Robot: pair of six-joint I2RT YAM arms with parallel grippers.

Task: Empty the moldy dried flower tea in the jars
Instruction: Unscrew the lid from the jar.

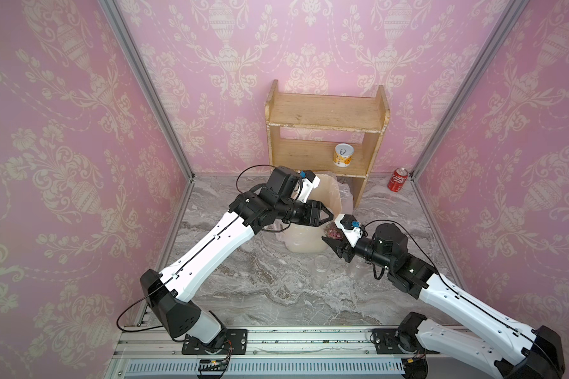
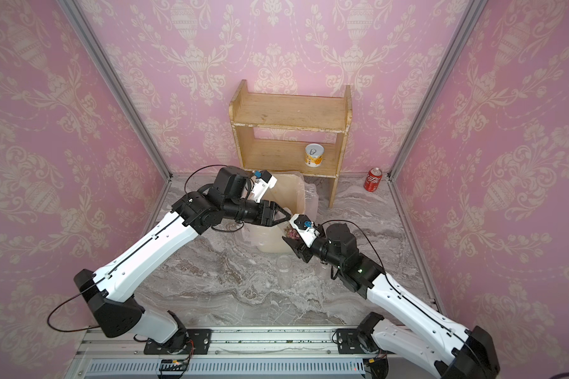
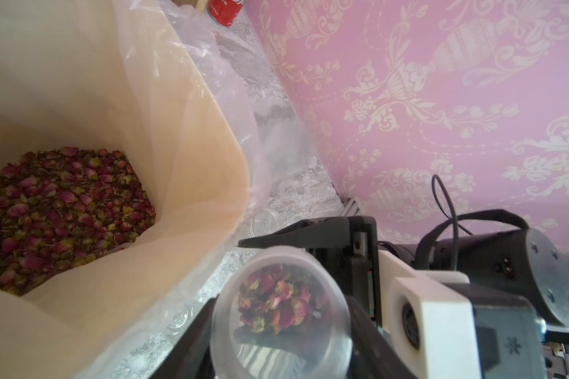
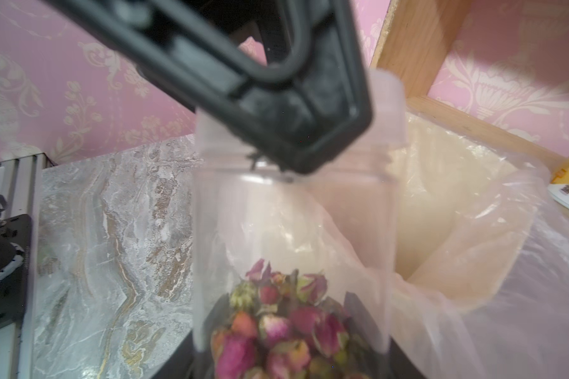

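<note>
My right gripper (image 4: 289, 328) is shut on a clear jar (image 4: 293, 229) beside the bin, with pink-red dried flower tea (image 4: 276, 328) heaped in its lower end. My left gripper (image 3: 281, 300) is shut on that jar's translucent lid (image 3: 326, 347), one dark finger (image 3: 201, 331) on each side of it. In both top views the two grippers (image 1: 330, 216) (image 2: 286, 215) meet at the held jar (image 1: 331, 232) over the bin's near right corner. Two more clear jars (image 1: 322, 262) (image 1: 358, 269) stand on the marble table without lids and look empty.
A cream bin (image 1: 304, 244) lined with a clear plastic bag holds a heap of flower tea (image 3: 63, 213). Behind it stands a wooden shelf (image 1: 326, 113) with a yellow-and-white tin (image 1: 343, 155). A red cola can (image 1: 398, 179) stands at the back right corner.
</note>
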